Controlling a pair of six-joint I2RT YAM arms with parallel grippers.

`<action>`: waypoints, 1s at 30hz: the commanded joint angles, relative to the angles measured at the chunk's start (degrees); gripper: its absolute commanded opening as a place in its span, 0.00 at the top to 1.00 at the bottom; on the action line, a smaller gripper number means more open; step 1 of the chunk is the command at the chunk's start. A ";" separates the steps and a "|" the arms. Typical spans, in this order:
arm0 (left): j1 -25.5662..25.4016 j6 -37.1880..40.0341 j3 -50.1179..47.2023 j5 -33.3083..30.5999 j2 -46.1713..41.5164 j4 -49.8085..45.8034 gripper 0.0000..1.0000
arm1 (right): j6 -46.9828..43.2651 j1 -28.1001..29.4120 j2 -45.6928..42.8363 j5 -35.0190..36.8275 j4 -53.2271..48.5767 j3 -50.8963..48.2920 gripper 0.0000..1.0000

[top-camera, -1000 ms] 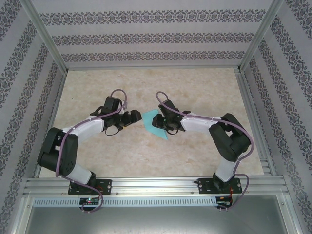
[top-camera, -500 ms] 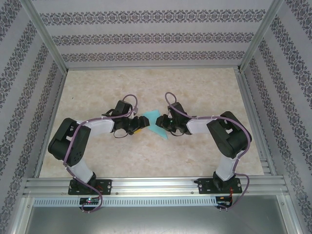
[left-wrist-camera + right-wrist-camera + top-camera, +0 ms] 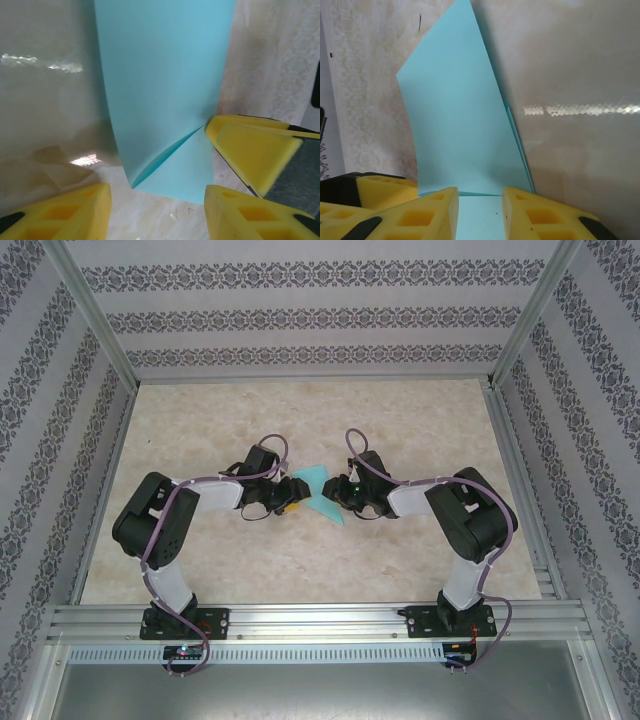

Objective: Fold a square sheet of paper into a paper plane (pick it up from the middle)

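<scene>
The square sheet of paper is turquoise and partly folded, lying mid-table between both grippers. My left gripper is at its left edge, my right gripper at its right edge. In the left wrist view the left gripper stands open, and a folded corner of the paper lies on the table just ahead of its yellow fingertips. In the right wrist view the right gripper has a narrow gap. The paper lies flat under that gap, and one flap curls upward beyond it.
The beige tabletop stretches free behind and in front of the paper. Aluminium frame posts and patterned walls enclose it. A yellow fingertip of the right gripper sits close to the left gripper's right finger.
The left arm has reached rightward up to the paper's left edge, and its jaws have narrowed. The right gripper has stayed at the paper and shifted slightly.
</scene>
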 commanded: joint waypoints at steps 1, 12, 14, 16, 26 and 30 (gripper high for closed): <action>-0.95 -1.56 1.66 -0.13 0.53 3.14 0.48 | -0.96 -0.71 3.12 2.19 -3.95 -2.15 0.70; -0.94 -2.80 3.09 2.73 3.51 6.72 0.59 | -2.65 -0.82 3.14 1.84 -3.18 -2.51 0.70; -0.96 -2.75 3.18 2.82 3.64 6.94 0.63 | -4.19 -0.80 2.71 0.98 -2.69 -2.50 0.69; -0.93 -2.93 3.09 3.10 3.78 7.45 0.69 | -5.76 -0.71 1.86 0.85 -1.98 -2.75 0.65; -0.94 -4.40 2.36 2.82 3.22 7.25 0.94 | -9.57 0.67 -9.64 3.95 -4.27 -0.48 0.41; -1.15 -5.43 2.30 2.63 2.53 7.22 0.95 | -15.98 3.29 -15.75 14.58 -10.16 -0.95 0.33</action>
